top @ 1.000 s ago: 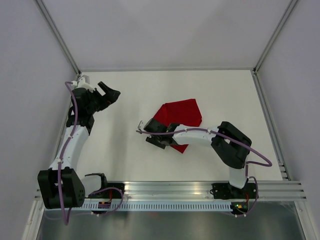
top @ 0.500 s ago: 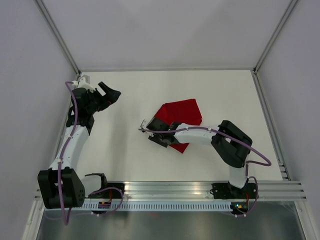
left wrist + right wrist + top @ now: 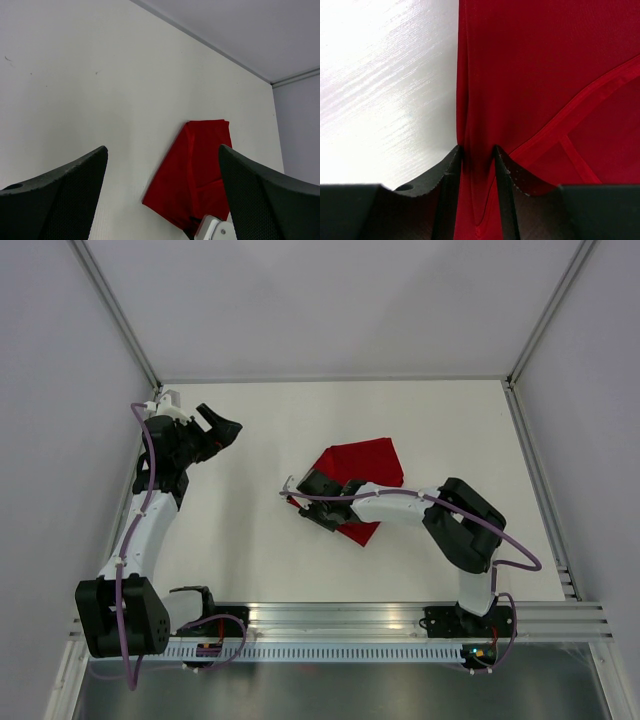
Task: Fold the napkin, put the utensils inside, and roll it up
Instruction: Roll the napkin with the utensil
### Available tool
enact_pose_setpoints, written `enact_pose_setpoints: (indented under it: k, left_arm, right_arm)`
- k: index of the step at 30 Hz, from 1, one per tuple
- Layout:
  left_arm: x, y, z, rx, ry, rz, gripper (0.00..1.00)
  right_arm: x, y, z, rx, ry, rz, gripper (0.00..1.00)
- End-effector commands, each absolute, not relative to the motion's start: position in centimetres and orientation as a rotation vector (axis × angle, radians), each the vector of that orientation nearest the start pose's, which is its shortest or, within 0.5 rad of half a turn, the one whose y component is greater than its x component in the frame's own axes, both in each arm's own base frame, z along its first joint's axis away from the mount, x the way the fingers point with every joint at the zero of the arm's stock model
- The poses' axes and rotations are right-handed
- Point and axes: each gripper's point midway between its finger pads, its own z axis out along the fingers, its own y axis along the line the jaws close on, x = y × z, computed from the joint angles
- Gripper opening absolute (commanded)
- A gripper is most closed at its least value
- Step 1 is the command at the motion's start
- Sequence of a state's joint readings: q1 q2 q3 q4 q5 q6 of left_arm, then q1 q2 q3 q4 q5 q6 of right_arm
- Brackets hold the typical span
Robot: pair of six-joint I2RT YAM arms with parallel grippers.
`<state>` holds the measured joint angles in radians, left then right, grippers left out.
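Note:
The deep-red napkin (image 3: 366,464) lies partly folded in the middle of the white table, also seen in the left wrist view (image 3: 196,167). My right gripper (image 3: 299,504) is low at the napkin's near-left edge. In the right wrist view its jaws (image 3: 477,150) stand narrow, with a raised fold of the napkin (image 3: 535,65) gathered between them. My left gripper (image 3: 222,425) hangs open above the table's left side, well away from the cloth, and nothing is between its fingers (image 3: 162,148). The utensils are out of view.
The table (image 3: 250,440) is white, with high walls at the back and sides. A metal rail (image 3: 330,618) carrying both arm bases runs along the near edge. The right arm's white link (image 3: 395,508) crosses over the napkin's near corner.
The right gripper slid a little right onto the napkin's edge and its jaws narrowed around the cloth. The left arm stayed put.

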<state>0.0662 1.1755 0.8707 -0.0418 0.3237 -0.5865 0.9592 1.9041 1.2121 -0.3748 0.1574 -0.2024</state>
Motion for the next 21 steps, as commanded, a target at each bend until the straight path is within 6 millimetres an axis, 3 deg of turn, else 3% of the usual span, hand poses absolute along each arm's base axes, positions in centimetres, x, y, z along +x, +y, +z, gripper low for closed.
enact_pose_setpoints:
  k: [1, 6, 11, 16, 21]
  left_arm:
    - [38.6, -5.5, 24.3, -0.374, 1.874, -0.683, 0.94]
    - [38.5, -5.5, 24.4, -0.379, 1.871, -0.683, 0.93]
    - [38.4, -5.2, 24.2, -0.401, 1.864, -0.669, 0.92]
    - [38.5, -4.4, 25.6, -0.416, 1.785, -0.634, 0.88]
    - [38.1, -3.7, 26.8, -0.417, 1.707, -0.599, 0.81]
  right_arm:
    - [25.5, 31.5, -0.6, -1.432, 2.274, 0.078, 0.39]
    - [25.1, 30.9, -1.9, -1.462, 2.3, 0.069, 0.34]
    - [24.7, 30.6, -2.9, -1.5, 2.315, 0.07, 0.23]
    - [24.2, 30.6, -3.5, -1.563, 2.314, 0.11, 0.08]
    - [23.4, 30.8, -3.3, -1.643, 2.306, 0.243, 0.03]
